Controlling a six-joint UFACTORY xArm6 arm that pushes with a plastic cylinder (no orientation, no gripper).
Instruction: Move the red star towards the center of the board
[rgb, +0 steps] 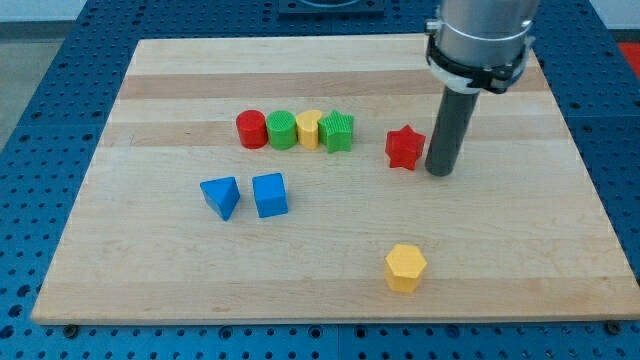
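Observation:
The red star (404, 147) lies on the wooden board (330, 290), right of the board's middle. My tip (439, 172) rests on the board just to the right of the star, close beside it with a thin gap or light contact; I cannot tell which. The dark rod rises from the tip to the grey arm at the view's top right.
A row of blocks stands left of the star: red cylinder (251, 129), green cylinder (282, 130), yellow block (309, 129), green block (338, 131). A blue triangle (221, 196) and blue cube (270, 194) lie lower left. A yellow hexagon (405, 267) lies near the bottom edge.

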